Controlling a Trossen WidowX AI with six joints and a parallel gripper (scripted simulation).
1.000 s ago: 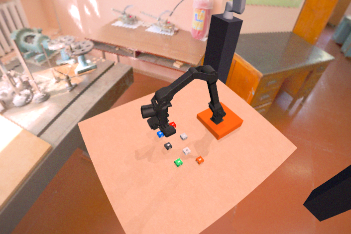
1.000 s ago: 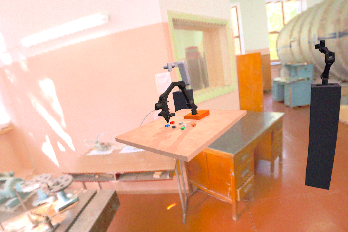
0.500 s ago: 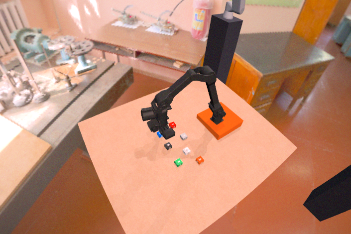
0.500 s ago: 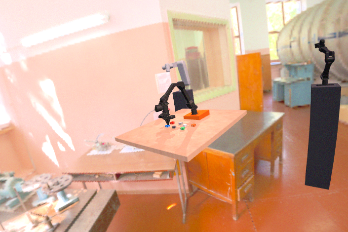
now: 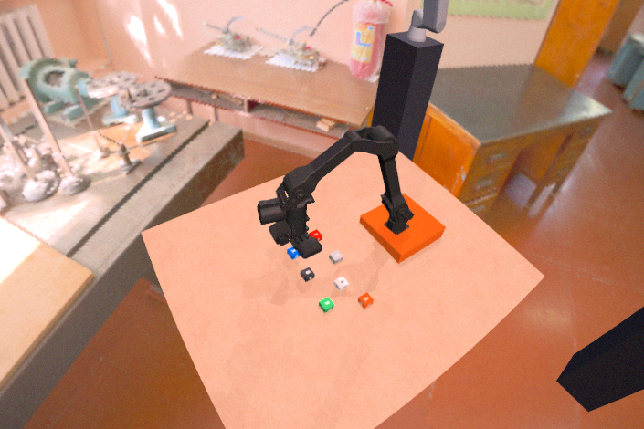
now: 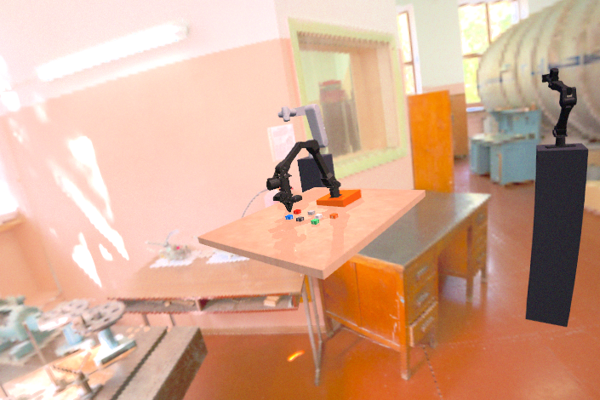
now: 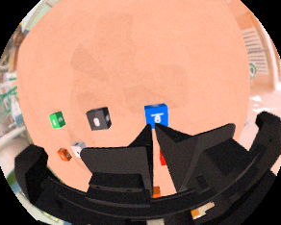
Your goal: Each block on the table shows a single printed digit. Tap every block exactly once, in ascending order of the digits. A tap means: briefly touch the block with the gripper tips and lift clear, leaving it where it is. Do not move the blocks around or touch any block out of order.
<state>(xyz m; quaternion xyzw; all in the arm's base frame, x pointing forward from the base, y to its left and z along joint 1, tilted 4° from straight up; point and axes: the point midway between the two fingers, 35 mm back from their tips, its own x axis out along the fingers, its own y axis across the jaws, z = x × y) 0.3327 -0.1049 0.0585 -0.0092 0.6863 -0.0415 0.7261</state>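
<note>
Several small digit blocks lie on the table point(image 5: 291, 353): a red block point(image 5: 316, 235) point(image 6: 297, 211) point(image 7: 163, 158), a blue block point(image 5: 292, 253) point(image 6: 288, 216) point(image 7: 158, 115), a grey block point(image 5: 335, 256), a black block point(image 5: 306, 274) point(image 7: 98, 118), a white block point(image 5: 341, 282), a green block point(image 5: 325, 304) point(image 7: 56, 119) and an orange block point(image 5: 365, 299) point(image 7: 63, 153). My gripper point(image 5: 310, 246) point(image 6: 288, 207) point(image 7: 152, 126) is shut with nothing between its tips. It hangs low between the blue and the red block, just above the table. In the wrist view the tips meet right below the blue block. The digits are too small to read in the top and exterior views.
The arm's orange base point(image 5: 402, 234) stands at the back right of the table. A dark pillar point(image 5: 406, 86) stands behind it. The table's edges fall off to a red floor on most sides.
</note>
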